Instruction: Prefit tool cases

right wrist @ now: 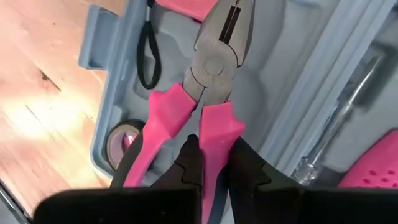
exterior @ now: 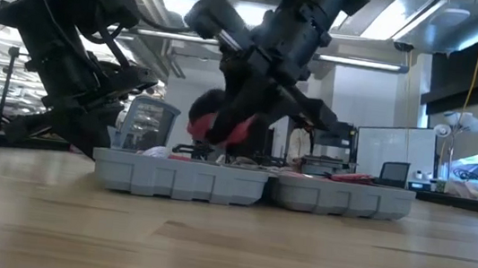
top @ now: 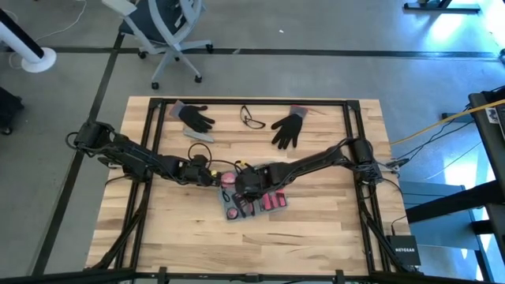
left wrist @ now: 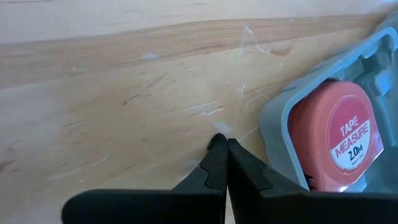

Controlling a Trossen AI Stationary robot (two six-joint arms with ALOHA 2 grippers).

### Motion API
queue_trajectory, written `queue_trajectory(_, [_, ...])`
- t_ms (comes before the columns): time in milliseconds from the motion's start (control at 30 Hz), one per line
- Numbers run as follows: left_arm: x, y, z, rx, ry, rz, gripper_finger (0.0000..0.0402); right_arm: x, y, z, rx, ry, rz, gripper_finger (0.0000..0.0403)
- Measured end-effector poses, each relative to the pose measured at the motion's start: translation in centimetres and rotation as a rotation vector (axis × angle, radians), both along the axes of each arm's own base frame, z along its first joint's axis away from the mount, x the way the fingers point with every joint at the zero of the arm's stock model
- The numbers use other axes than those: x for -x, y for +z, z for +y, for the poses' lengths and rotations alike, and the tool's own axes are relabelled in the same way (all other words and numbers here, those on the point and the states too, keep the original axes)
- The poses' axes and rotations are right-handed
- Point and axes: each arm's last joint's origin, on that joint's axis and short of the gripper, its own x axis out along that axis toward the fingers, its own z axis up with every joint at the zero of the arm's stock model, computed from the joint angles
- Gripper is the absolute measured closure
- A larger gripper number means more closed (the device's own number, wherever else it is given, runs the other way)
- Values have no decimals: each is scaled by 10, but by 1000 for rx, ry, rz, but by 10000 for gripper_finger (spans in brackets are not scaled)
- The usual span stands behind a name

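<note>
The right tool (right wrist: 211, 163) grips pink pliers (right wrist: 208, 74) (nose pointing away) over the crosswise-lying tool case (top: 276, 207).

One open tool case (top: 254, 203) lies on the surface (top: 316, 237); inside it show one tape measure (left wrist: 339, 137) and one pair of pink-handled pliers (right wrist: 205, 87); two black gloves (top: 193, 117) (top: 289, 128) lie at the far side; one pair of glasses (top: 252, 118) lies between them; two arms reach in.
</note>
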Motion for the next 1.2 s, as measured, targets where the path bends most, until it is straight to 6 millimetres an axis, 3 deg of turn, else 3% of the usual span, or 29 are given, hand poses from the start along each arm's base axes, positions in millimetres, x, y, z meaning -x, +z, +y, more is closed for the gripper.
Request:
queue_trajectory(267, [0, 0, 0, 1, -8, 2, 402, -2, -14, -2, 23, -28, 35, 364])
queue_trajectory(533, [0, 0, 0, 1, -13, 2, 401, -5, -13, -10, 47, -81, 10, 223])
queue_trajectory(700, [0, 0, 0, -3, -16, 2, 401, -3, -9, -10, 48, -55, 18, 188])
queue_trajectory(833, [0, 0, 2, -2, -11, 3, 401, -1, 22, -13, 128, -46, -8, 234])
queue_trajectory(900, [0, 0, 2, -5, -14, 3, 401, 0, 40, -14, 177, -2, -24, 291])
queue_trajectory(967, [0, 0, 2, -6, -14, 3, 401, -1, 45, -13, 205, 63, -36, 365])
queue_trajectory(1000, [0, 0, 2, -7, -14, 3, 401, -2, 44, -12, 204, 100, -38, 383])
queue_trajectory(1200, [0, 0, 2, -12, -14, 3, 401, -18, 9, -6, 119, 163, -29, 402])
